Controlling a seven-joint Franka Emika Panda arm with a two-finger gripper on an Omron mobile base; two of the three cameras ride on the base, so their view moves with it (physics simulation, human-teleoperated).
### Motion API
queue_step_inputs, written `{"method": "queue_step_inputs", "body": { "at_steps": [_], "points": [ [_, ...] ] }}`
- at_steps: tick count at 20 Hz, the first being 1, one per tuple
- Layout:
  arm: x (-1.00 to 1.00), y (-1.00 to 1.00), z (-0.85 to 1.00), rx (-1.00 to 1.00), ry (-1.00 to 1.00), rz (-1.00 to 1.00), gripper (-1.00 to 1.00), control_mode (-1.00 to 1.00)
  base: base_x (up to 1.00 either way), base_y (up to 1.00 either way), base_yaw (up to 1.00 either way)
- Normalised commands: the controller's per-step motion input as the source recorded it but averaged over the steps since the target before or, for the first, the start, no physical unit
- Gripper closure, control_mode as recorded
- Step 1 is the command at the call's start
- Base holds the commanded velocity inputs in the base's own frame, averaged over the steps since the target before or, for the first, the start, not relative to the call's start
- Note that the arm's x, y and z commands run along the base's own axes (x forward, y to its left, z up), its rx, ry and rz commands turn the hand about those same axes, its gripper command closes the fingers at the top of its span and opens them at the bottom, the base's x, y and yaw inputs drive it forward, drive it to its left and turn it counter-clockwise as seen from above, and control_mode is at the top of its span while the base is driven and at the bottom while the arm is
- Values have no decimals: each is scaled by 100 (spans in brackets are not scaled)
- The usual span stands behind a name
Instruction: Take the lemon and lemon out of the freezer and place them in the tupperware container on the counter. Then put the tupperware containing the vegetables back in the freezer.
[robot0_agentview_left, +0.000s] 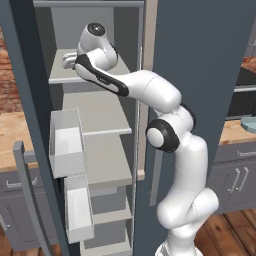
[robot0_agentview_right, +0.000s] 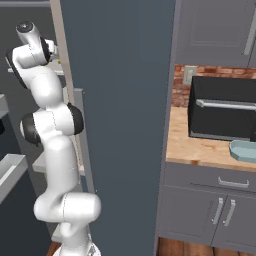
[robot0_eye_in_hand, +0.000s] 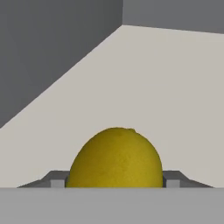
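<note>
Lemon (robot0_eye_in_hand: 116, 158) on freezer shelf (robot0_eye_in_hand: 175, 96), seemingly between tool (robot0_eye_in_hand: 116, 183) fingers.

A black microwave (robot0_agentview_right: 222, 110) is sitting to my right against a red brick wall (robot0_agentview_right: 181, 92), grey wall cupboards (robot0_agentview_right: 215, 30) are hanging above it, and wooden floor (robot0_agentview_left: 227, 235) is showing below.

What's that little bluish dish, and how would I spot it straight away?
Start at the tan wooden counter right of the tall dark freezer. A black microwave stands on it, and just before its lower right corner lies the tupperware container. It is shallow, translucent and pale blue-grey, far smaller than the microwave.
</note>
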Motion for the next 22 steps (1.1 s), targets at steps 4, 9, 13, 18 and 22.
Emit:
{"method": "queue_step_inputs", "body": {
  "at_steps": [4,9,13,18,22],
  "points": [
    [0,4,-20,0,1,0,100,-100,0,0,0],
    [0,0,-7,0,0,0,100,-100,0,0,0],
    [-27,0,0,0,-4,0,100,-100,0,0,0],
    [-86,-6,0,1,-12,0,100,-100,0,0,0],
    [-100,-36,0,2,-16,0,100,-100,0,0,0]
  ]
}}
